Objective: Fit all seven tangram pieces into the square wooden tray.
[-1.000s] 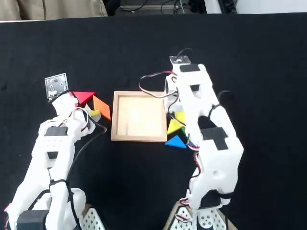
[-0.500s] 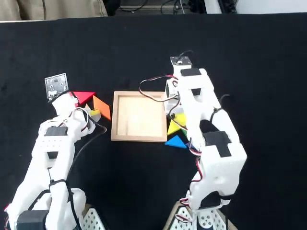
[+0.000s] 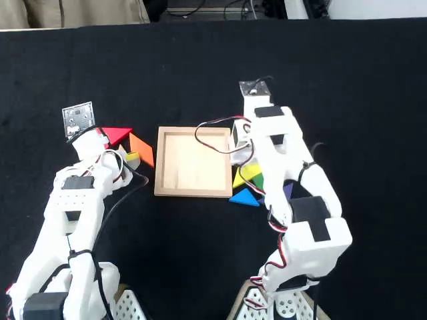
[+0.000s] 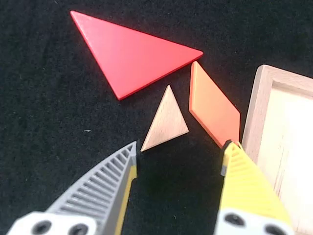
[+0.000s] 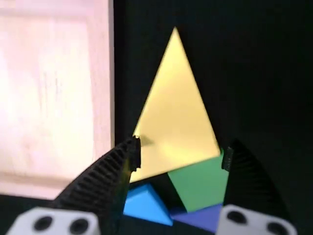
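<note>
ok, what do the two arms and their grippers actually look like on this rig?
The left arm and right arm are white printed shells with black servo blocks, loose red, black and white cables and a silvery square plate near each tip. The left gripper has one grey ribbed finger and one yellow finger. The right gripper has two black ribbed fingers on white bases.

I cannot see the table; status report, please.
Both grippers open. Right gripper at yellow triangle, left gripper near small wooden triangle. Visible pieces all outside tray. Nothing blocking.
</note>
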`<action>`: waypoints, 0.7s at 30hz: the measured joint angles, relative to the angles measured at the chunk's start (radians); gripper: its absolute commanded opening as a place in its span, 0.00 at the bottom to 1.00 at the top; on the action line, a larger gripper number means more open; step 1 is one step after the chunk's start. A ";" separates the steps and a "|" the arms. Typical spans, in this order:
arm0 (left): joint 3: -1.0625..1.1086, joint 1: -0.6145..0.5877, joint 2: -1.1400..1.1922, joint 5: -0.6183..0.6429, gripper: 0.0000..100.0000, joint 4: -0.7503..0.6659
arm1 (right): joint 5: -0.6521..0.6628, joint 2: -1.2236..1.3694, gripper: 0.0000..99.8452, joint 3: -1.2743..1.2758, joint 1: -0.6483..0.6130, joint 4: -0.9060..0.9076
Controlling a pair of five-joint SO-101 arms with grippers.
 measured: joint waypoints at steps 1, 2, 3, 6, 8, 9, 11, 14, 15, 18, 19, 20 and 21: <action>0.000 0.000 0.000 0.000 0.28 0.000 | 0.000 0.014 0.27 -0.002 0.000 -0.008; 0.000 0.000 0.000 0.000 0.28 0.000 | 0.000 0.029 0.27 -0.002 0.000 -0.011; 0.000 0.000 0.000 0.000 0.28 0.000 | -0.002 0.040 0.27 -0.003 0.002 -0.012; 0.000 0.000 0.000 0.000 0.28 0.000 | -0.002 0.074 0.27 -0.034 0.005 -0.009; 0.000 0.000 0.000 0.000 0.28 0.000 | -0.002 0.101 0.27 -0.064 0.005 0.008; 0.000 0.000 0.000 0.000 0.28 0.000 | -0.002 0.117 0.27 -0.080 0.005 0.011; 0.000 0.000 0.000 0.000 0.28 0.000 | 0.000 0.157 0.27 -0.104 0.005 0.028; 0.000 0.000 0.000 0.000 0.28 0.000 | 0.000 0.189 0.27 -0.147 0.006 0.060; 0.000 0.000 0.000 0.000 0.28 0.000 | 0.000 0.199 0.27 -0.161 0.006 0.071; 0.000 0.000 0.000 0.000 0.28 0.000 | 0.000 0.219 0.25 -0.190 0.006 0.094; 0.000 0.000 0.000 0.000 0.28 0.000 | 0.000 0.222 0.22 -0.195 0.006 0.097; 0.000 0.000 0.000 0.000 0.28 0.000 | 0.000 0.226 0.19 -0.199 0.006 0.100; 0.000 0.000 0.000 0.000 0.28 0.000 | 0.000 0.227 0.14 -0.204 0.006 0.101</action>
